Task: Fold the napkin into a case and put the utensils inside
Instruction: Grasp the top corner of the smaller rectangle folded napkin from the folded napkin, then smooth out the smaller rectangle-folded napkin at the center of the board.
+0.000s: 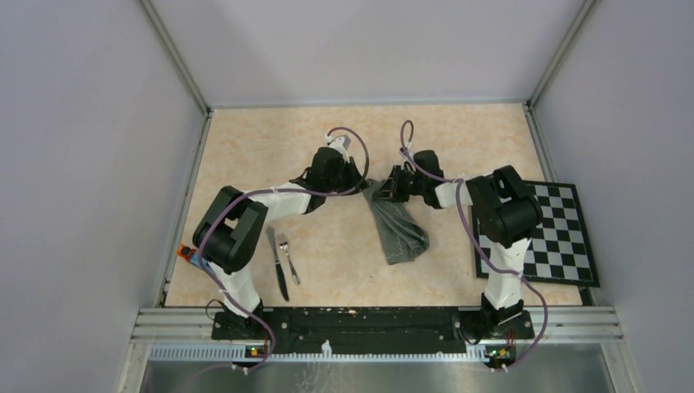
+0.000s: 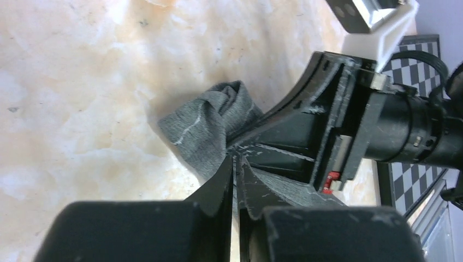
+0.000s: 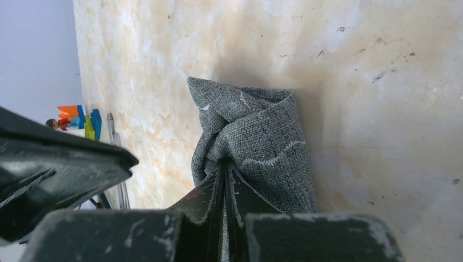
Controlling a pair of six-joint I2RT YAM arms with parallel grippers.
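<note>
At the lower left of the top view, the slim silver knife [image 1: 279,268] and the shorter fork [image 1: 288,259] lie side by side on the mottled beige table [image 1: 344,266]. Just right of centre lies the napkin [image 1: 398,232], a dark grey coarse weave with a pale stitched hem line, bunched into a creased, narrow strip. Both claws meet at its far end. The left claw [image 2: 236,164] is shut and empty just above the cloth, and the right claw [image 3: 225,169] is pressed together on the gathered corner beside it. A black-and-white checkered board [image 1: 548,237] lies flat at the right.
</note>
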